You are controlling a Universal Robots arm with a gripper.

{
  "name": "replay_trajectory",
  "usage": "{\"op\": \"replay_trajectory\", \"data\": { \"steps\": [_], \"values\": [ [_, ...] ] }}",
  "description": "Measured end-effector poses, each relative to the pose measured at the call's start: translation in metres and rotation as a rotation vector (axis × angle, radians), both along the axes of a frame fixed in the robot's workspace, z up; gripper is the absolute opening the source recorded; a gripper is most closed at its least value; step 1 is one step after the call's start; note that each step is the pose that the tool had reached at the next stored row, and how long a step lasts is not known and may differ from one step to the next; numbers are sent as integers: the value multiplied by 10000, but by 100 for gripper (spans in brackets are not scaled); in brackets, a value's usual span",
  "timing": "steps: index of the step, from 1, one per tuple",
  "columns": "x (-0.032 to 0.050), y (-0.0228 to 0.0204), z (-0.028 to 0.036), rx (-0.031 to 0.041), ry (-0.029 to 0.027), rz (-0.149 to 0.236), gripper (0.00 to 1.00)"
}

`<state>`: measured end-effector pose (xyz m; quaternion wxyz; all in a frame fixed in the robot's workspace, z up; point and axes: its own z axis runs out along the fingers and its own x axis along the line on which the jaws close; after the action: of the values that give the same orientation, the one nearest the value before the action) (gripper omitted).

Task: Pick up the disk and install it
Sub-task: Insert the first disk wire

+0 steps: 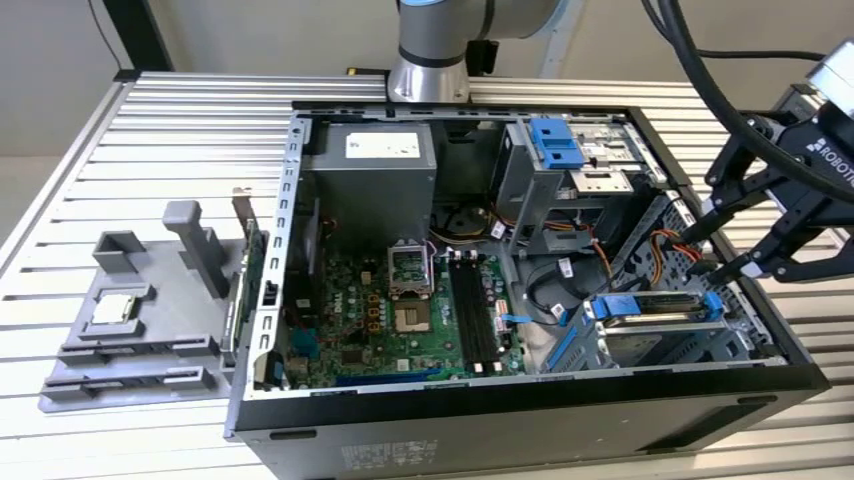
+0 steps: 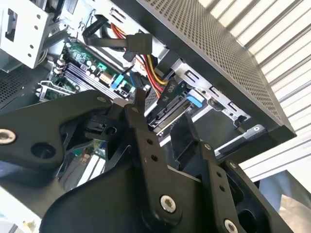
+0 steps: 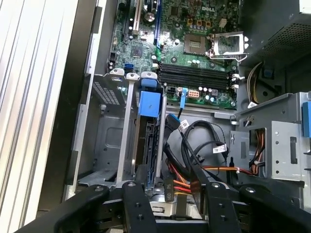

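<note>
At the exterior view's left a grey fixture point(image 1: 127, 350) sits on the slatted table point(image 1: 80, 150), w/ a small silver chip point(image 1: 118, 308) lying in it. Just right of it is the open PC case point(image 1: 534, 400), side panel off.

Inside, L to R:
- The grey PSU point(image 1: 374, 170) is at the far end.
- The green board point(image 1: 360, 320) is nearer, w/ the CPU socket point(image 1: 407, 300) and black RAM slots point(image 1: 467, 300).
- The metal cage point(image 1: 534, 200) comes next, w/ a blue latch point(image 1: 551, 143) on top.
- Orange, red & black cables point(image 1: 611, 250) run btwn the cage and the near corner.

The disk point(image 1: 654, 312) sits in the case's corner at the exterior view's right. It's in a metal bay, w/ blue bracket showing at both ends. In the first wrist view the disk point(image 3: 147, 109) stands on edge btwn two bay rails. Its blue bracket end is toward the board, and a cable bundle is just beside it.

Furthest right, the gripper point(image 1: 710, 252) hangs over the case wall, near the disk and above it; can't tell if it touches. It's spread wide and grips nothing. In the first wrist view the gripper point(image 3: 167, 177) has its two black fingers point(image 3: 137, 199) well apart. One is close by the disk's end and the other is over the cables. In the second wrist view the gripper point(image 2: 160, 109) points into the corner by the perforated wall point(image 2: 218, 43), w/ connectors & cables past the fingertips.
</note>
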<state>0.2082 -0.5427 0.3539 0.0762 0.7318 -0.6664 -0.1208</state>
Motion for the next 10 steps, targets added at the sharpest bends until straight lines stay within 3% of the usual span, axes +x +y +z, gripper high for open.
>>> {"op": "replay_trajectory", "data": {
  "steps": [7, 10],
  "values": [
    [60, -7, -59, 86, 200, 0, 100],
    [83, -8, -96, 101, 249, 0, 100]
  ]
}}
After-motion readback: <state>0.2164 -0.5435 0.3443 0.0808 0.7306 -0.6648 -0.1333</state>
